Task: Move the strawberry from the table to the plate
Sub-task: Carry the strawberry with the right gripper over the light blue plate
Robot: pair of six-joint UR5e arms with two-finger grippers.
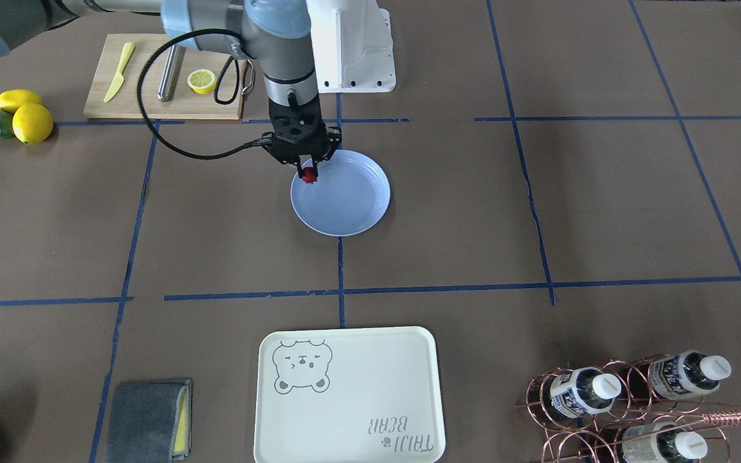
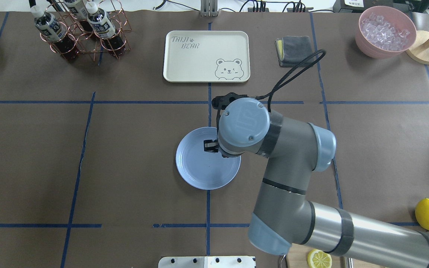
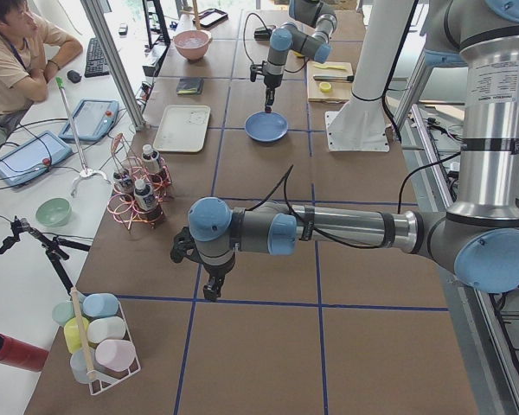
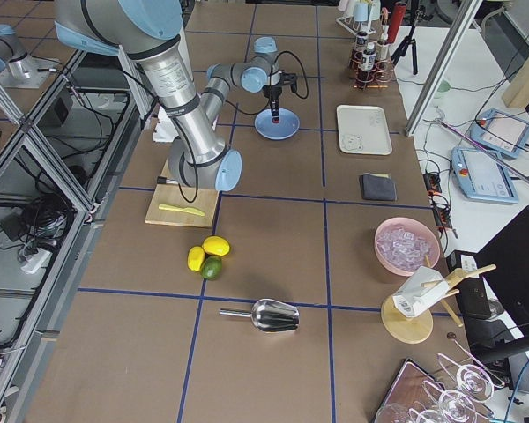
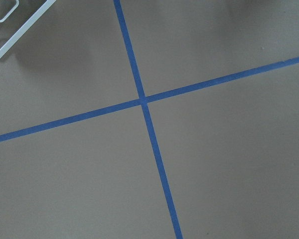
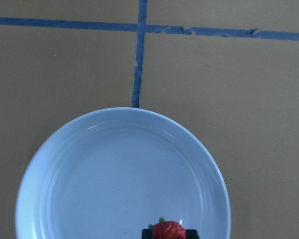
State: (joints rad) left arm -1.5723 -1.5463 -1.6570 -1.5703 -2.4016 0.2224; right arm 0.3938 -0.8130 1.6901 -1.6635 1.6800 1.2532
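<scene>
Strawberry (image 1: 309,175) pinched between right fingers (image 6: 145,234), closed snug on berry, green bit showing at top. Plate (image 1: 351,206) directly beneath fingertips; berry sits over rim side of dish, not centre. Not touching plate: held clear above it. Bench (image 1: 473,212) spreads out all round. My read: carry still under way, placing step to come. Next move calls for short descent, then fingers parting to release. Left fingers (image 3: 211,292) over bare bench; open or closed, cannot tell.

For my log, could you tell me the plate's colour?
Pale blue plate; clearest in right wrist view.

R claw (image 1: 309,171) clamped, vert., downward
</scene>
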